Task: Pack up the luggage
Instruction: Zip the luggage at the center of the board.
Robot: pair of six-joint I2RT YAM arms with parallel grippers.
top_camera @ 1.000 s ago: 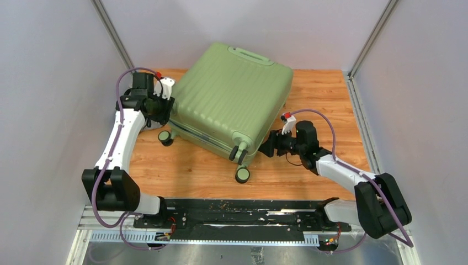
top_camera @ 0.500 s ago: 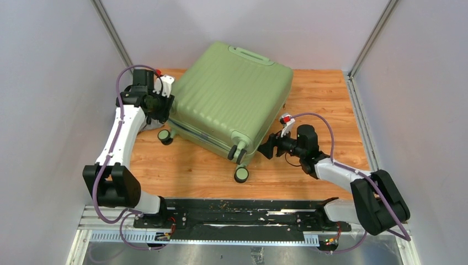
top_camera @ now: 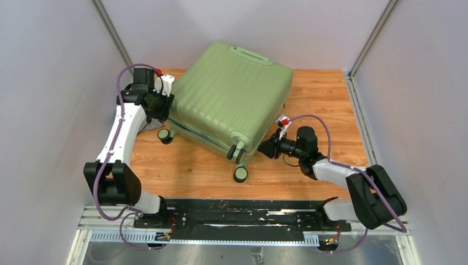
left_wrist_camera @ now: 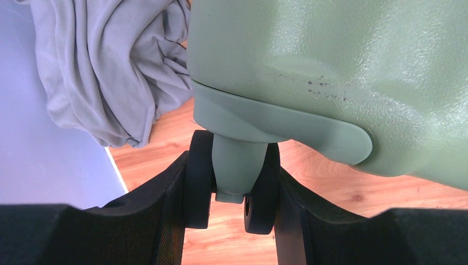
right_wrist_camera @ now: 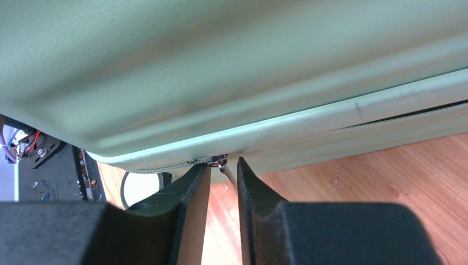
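The luggage (top_camera: 229, 99) is a light-green ribbed suitcase lying closed and tilted on the wooden table. My left gripper (top_camera: 164, 107) is at its left corner. In the left wrist view its fingers (left_wrist_camera: 232, 172) are shut on a black twin wheel (left_wrist_camera: 200, 176), one on each side of the green stem. My right gripper (top_camera: 265, 148) is at the suitcase's near right edge. In the right wrist view its jaws (right_wrist_camera: 223, 165) stand a narrow gap apart, with the zipper pull (right_wrist_camera: 222, 160) at the fingertips and the zipper (right_wrist_camera: 165, 167) running off to the left.
A crumpled grey cloth (left_wrist_camera: 110, 72) lies on the table left of the suitcase, against the side wall. Other wheels (top_camera: 240, 174) (top_camera: 164, 136) stick out along the suitcase's near edge. Grey walls enclose the table on three sides.
My right gripper has stayed at the suitcase's edge and its jaws have narrowed around the zipper pull. The left gripper has kept its hold on the wheel and shifted slightly back.
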